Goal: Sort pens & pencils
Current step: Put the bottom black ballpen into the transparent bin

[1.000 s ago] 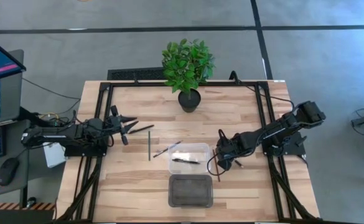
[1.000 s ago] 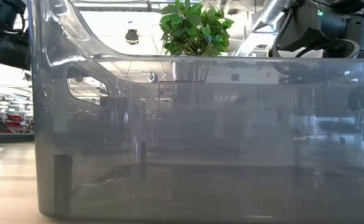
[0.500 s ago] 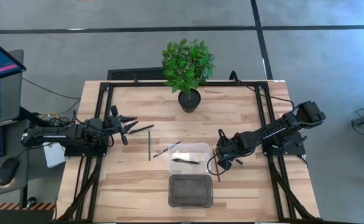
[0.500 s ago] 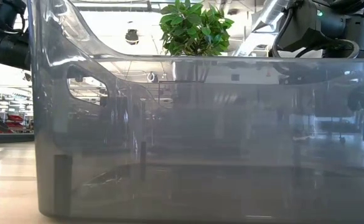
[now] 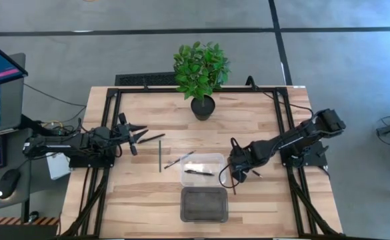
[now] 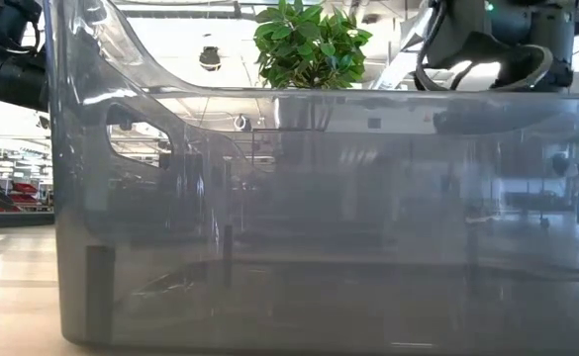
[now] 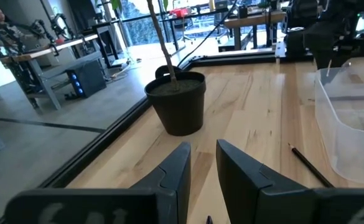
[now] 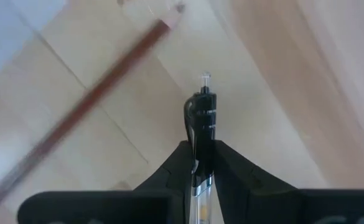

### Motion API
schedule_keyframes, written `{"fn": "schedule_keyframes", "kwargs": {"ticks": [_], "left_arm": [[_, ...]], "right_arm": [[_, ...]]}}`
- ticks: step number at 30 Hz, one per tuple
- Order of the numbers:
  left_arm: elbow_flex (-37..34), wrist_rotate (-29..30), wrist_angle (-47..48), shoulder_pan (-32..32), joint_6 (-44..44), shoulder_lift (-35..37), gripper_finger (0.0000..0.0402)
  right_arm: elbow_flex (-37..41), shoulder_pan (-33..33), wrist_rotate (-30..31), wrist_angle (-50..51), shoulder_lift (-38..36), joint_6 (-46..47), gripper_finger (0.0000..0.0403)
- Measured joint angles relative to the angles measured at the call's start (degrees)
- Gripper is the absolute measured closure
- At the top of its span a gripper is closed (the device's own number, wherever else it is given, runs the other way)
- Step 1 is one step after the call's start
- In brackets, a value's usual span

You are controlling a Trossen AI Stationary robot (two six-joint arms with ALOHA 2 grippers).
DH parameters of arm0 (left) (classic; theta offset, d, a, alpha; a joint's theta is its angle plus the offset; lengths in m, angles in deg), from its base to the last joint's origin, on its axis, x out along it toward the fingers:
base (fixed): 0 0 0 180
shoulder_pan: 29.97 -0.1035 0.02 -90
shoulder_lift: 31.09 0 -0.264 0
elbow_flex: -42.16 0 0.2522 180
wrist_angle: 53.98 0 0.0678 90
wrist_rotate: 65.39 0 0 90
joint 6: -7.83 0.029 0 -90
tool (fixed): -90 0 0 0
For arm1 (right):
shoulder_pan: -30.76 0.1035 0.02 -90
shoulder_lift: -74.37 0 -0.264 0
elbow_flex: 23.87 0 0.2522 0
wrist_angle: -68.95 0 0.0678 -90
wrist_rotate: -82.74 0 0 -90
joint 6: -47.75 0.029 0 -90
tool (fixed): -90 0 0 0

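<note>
High view: right gripper low over the table, just beside the right wall of the clear bin, arm stretched in from the table's right edge. Red pencil flat on the wood right under that gripper, running toward the near edge. One pen inside the bin. A dark pencil slanted against the bin's left corner, a pencil and a further dark stick left of it, toward the table's middle. Left gripper near the left edge, arm level, pointing right across the table.

Low view: only the bin wall (grey, see-through) filling the picture, the plant above it.

Left wrist view: left fingers parted a little, gripping nothing, aimed at the pot.

Right wrist view: jaws clenched on a black pen, tip sticking out past the fingers; red pencil apart from them, on the wood.
</note>
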Motion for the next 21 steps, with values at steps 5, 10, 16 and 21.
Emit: {"fn": "schedule_keyframes", "kwargs": {"ticks": [5,10,16,21], "left_arm": [[0.02,0.00,0.10,0.01,0.00,0.00,0.0333],[0.02,0.00,0.12,0.02,0.00,-0.02,0.0333],[0.02,0.00,0.14,0.02,0.00,-0.02,0.0333],[0.02,0.00,0.16,0.00,0.00,-0.02,0.0333]], "right_arm": [[-5.03,0.02,0.92,5.80,-0.13,-1.93,0.0330],[-12.51,0.02,5.08,12.14,-0.17,-5.84,0.0330],[-21.77,0.02,10.86,13.67,-0.24,-12.77,0.0331],[-26.32,0.02,12.63,7.31,-0.33,-21.38,0.0331]]}}
